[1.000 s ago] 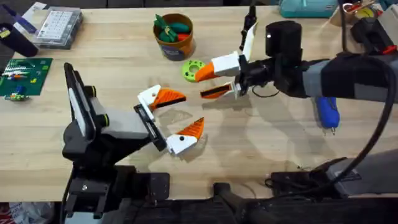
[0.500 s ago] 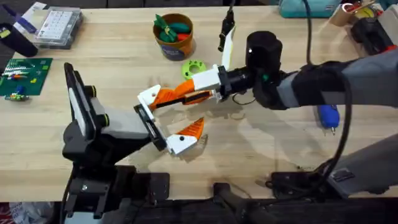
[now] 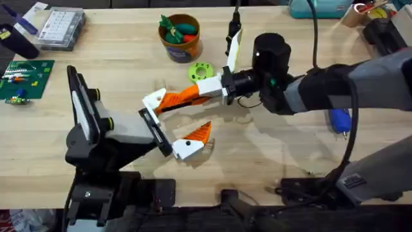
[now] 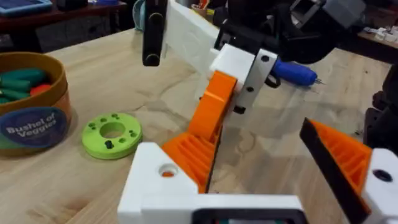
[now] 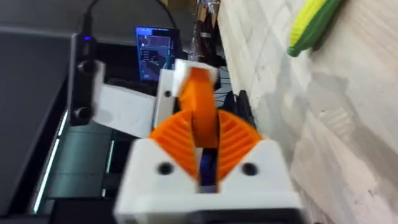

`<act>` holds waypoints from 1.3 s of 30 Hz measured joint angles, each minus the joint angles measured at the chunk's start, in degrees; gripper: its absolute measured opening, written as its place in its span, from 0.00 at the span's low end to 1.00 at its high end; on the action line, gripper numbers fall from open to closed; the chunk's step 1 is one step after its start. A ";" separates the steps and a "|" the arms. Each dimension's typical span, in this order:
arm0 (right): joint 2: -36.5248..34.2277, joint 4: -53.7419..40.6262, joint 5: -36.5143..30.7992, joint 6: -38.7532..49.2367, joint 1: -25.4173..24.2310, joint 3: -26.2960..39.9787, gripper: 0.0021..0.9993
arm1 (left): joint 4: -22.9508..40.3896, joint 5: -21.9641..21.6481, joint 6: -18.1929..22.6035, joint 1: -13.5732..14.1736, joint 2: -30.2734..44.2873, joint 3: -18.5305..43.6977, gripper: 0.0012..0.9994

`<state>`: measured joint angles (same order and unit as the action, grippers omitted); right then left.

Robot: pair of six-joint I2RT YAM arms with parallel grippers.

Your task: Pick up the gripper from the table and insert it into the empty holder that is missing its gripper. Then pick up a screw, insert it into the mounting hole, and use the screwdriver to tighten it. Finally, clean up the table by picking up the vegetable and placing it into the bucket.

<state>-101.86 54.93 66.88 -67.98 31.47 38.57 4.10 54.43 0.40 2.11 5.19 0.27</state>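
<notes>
Right arm reaches across the table point(image 3: 290, 154) toward the holder point(image 3: 151, 125). The right gripper point(image 3: 183, 96) is pressed together on the orange finger point(image 3: 156, 100). In the right wrist view its two ribbed pads point(image 5: 177, 140) pinch that finger point(image 5: 199, 93) edge-on, white block at the far end.

Finger location: at the upper end of the holder's black plate, white block against the plate. Whether it is fully seated cannot be told. In the left wrist view the right gripper point(image 4: 214, 109) comes down onto the finger point(image 4: 189, 155). A round hole point(image 4: 166, 169) shows in the white block, with something orange inside it.

Left gripper point(image 3: 201, 111) – spread wide, nothing between the fingers. Its second finger point(image 3: 195, 138) sits at the lower end of the plate, well apart from the first.

Other items:
- Vegetable point(image 3: 201, 70) lies flat on the table, touching neither the bucket point(image 3: 180, 35) nor the right gripper.
- Bucket is upright, with green and red toy vegetables inside.
- Screwdriver point(image 3: 339, 119) lies on the table at the right, partly under the right arm – untouched.
- A clear box point(image 3: 61, 27) and a green board point(image 3: 22, 77) are at the far left.
</notes>
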 joint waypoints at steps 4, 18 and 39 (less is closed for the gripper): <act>0.00 -0.06 -0.27 -0.23 0.02 0.00 0.01 | 0.04 -0.06 0.00 0.00 0.00 0.00 0.99; 0.00 -0.06 -2.01 -0.23 0.38 0.68 0.01 | -0.25 3.37 -0.18 -0.07 0.00 0.00 0.99; 0.00 -0.08 -6.49 -0.66 2.31 0.98 0.01 | 0.06 2.52 -0.61 -1.02 0.00 -0.06 0.99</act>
<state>-101.86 54.85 60.39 -68.64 33.77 39.55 4.16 56.96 -0.21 1.08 5.19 0.21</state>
